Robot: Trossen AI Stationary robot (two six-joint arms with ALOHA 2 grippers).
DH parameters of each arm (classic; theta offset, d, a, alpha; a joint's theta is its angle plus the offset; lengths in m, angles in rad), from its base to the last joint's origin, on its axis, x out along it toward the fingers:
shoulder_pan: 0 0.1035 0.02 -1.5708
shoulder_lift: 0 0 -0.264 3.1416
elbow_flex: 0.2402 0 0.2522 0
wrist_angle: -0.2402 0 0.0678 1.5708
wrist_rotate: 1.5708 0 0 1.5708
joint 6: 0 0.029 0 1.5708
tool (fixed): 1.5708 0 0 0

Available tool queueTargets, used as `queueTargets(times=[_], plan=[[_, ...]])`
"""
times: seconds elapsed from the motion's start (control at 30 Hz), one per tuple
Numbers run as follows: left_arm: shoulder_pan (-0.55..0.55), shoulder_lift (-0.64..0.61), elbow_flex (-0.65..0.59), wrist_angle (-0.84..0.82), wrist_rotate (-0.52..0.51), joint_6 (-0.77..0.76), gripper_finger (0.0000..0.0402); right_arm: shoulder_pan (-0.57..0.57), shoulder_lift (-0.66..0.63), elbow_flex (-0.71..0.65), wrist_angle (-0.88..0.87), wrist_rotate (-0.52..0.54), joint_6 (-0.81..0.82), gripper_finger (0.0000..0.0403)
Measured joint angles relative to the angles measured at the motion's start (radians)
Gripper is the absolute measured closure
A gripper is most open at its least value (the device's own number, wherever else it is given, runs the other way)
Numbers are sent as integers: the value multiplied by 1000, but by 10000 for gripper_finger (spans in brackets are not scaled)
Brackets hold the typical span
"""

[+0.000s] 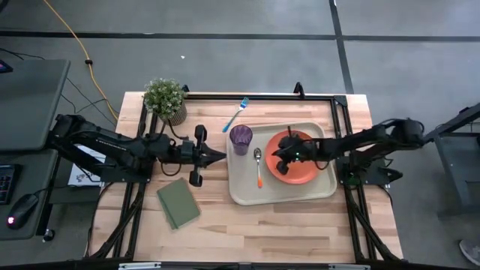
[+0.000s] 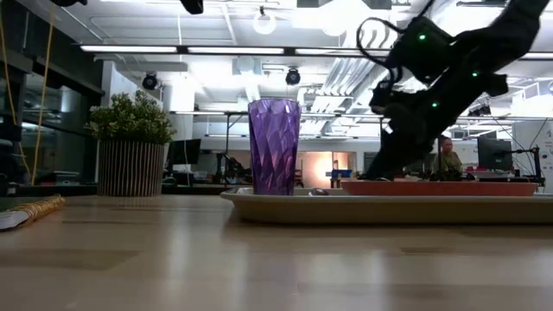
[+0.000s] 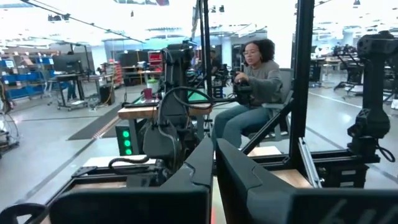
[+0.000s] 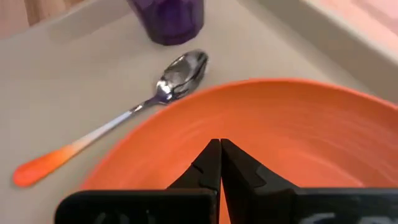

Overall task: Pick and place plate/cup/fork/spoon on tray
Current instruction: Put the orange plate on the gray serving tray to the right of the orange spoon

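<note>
Beige tray [image 1: 244, 193] lies right of centre on the wooden table [image 1: 247, 232], carrying the orange-red plate [image 1: 306, 174], the purple cup [image 1: 241, 139] at its far-left corner and the spoon [image 1: 259, 166] between them. Reaching in from the right, the right gripper [image 1: 277, 159] is clenched on nothing, its 2 fingertips [image 4: 219, 163] over the plate's left part. Left of the tray, the left gripper [image 1: 219, 156] hangs clenched and empty. Far of the tray, the blue-handled fork [image 1: 235, 115] rests on bare wood.

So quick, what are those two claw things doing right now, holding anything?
Left end effector: closed, holding nothing, left of the tray.
Right end effector: closed, empty, over the plate.
</note>
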Motion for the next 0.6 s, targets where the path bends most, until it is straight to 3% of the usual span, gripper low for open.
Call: queueTargets(times=[0.3, 0.6], plan=[[0, 0, 0, -10, -4, 0, 401, 49, 153, 76, -10, 33, 39, 403], [0, 0, 0, -18, -3, 0, 401, 98, 174, 80, 2, 30, 83, 403]])
